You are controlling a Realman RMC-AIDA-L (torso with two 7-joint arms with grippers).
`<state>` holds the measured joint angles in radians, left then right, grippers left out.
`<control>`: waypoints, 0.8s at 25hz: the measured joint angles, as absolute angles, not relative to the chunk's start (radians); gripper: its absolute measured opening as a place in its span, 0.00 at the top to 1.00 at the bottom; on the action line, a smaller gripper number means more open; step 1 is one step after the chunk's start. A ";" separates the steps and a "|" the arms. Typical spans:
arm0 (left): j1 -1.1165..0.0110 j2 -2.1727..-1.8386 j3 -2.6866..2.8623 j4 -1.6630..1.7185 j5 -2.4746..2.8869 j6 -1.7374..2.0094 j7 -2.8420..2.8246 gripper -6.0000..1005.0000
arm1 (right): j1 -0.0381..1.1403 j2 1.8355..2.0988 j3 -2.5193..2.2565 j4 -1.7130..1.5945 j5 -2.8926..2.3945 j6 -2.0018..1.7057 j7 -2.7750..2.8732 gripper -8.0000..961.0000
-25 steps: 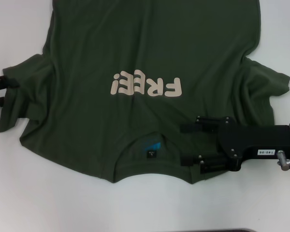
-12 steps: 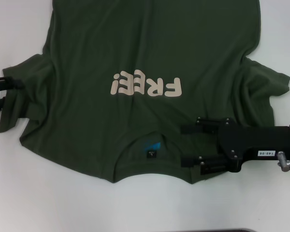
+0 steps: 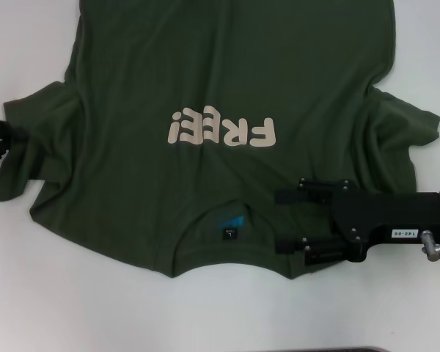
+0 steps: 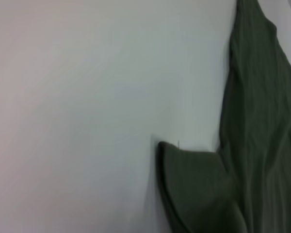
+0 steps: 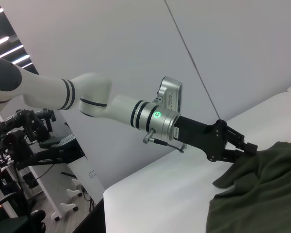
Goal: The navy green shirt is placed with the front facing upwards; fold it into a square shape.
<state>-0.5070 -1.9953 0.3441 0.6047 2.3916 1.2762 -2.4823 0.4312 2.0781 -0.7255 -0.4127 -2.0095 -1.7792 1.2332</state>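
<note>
The navy green shirt lies front up on the white table, its collar and blue label toward me and the cream letters "FREE!" across the chest. My left gripper is at the far left edge, at the hem of the left sleeve. In the right wrist view this left gripper has its fingers drawn together on the sleeve's edge. My right gripper hovers over the shoulder beside the collar, open, with nothing between its fingers.
White table shows bare in front of the collar and to both sides of the shirt. The shirt's lower part runs out of the head view at the far side. The right sleeve lies rumpled.
My left gripper has shifted left toward the frame edge, and the left sleeve's lower tip has followed slightly. The right gripper has barely moved.
</note>
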 joint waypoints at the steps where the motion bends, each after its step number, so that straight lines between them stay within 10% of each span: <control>1: -0.508 -1.995 0.344 0.605 2.400 1.276 -2.482 0.57 | 0.431 2.078 -0.726 -0.413 -2.009 -1.779 1.233 0.03; 8: -0.510 -1.995 0.343 0.606 2.424 1.278 -2.484 0.95 | 0.432 2.078 -0.726 -0.413 -2.009 -1.779 1.233 0.03; 20: -0.509 -1.986 0.283 0.624 2.407 1.309 -2.482 0.95 | 0.428 2.077 -0.726 -0.413 -2.004 -1.779 1.233 0.03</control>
